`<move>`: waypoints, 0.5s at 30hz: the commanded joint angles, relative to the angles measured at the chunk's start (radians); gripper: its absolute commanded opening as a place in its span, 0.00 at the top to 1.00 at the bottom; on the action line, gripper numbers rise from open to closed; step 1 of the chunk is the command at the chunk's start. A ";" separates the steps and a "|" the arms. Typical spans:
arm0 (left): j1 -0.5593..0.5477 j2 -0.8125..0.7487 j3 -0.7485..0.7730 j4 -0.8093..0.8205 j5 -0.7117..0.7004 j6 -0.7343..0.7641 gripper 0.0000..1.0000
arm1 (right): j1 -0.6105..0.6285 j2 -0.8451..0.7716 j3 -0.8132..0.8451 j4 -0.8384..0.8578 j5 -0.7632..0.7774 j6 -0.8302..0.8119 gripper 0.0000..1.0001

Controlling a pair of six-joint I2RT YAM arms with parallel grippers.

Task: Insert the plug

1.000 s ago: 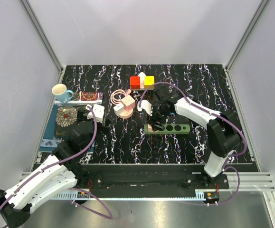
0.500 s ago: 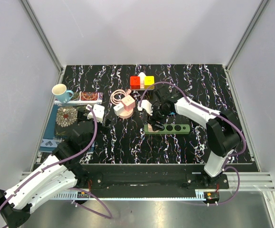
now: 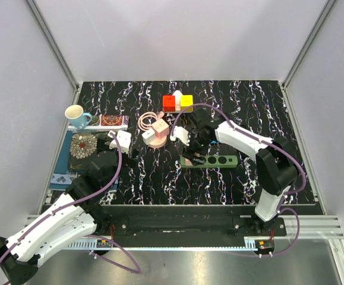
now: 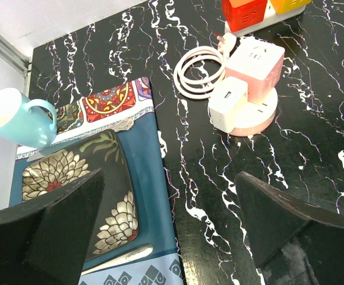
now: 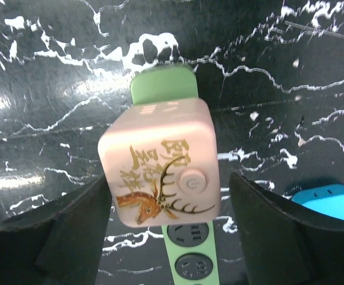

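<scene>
A pink cube plug (image 5: pixel 160 166) with a gold deer drawing sits on the end of a green power strip (image 5: pixel 189 261). Its prongs are hidden. My right gripper (image 5: pixel 169 237) is open, with one finger on each side of the cube and a gap at the right finger. In the top view the right gripper (image 3: pixel 194 148) hovers over the left end of the strip (image 3: pixel 219 161), and the plug (image 3: pixel 188 159) shows just below it. My left gripper (image 4: pixel 172 237) is open and empty, high over the table by the blue mat (image 4: pixel 154 196).
A teal mug (image 3: pixel 76 115) and a patterned plate (image 3: pixel 84 144) on the mat are at the left. A pink round socket with a white cube and coiled cable (image 3: pixel 155 133) is at the centre. A red and yellow block (image 3: pixel 177 102) stands behind. A blue object (image 5: pixel 329 202) lies beside the strip.
My right wrist has shifted slightly left and away from the strip. The pink plug stays on the strip's end. The left arm has not moved.
</scene>
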 commanded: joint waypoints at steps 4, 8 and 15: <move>0.006 -0.001 0.001 0.044 0.014 0.017 0.01 | 0.007 -0.112 0.067 -0.061 0.075 0.061 0.03; 0.006 -0.001 0.001 0.046 0.017 0.016 0.01 | 0.002 -0.161 0.079 -0.017 0.136 0.221 0.00; 0.006 -0.006 -0.001 0.047 0.025 0.011 0.01 | -0.123 -0.181 0.091 0.086 0.312 0.627 0.00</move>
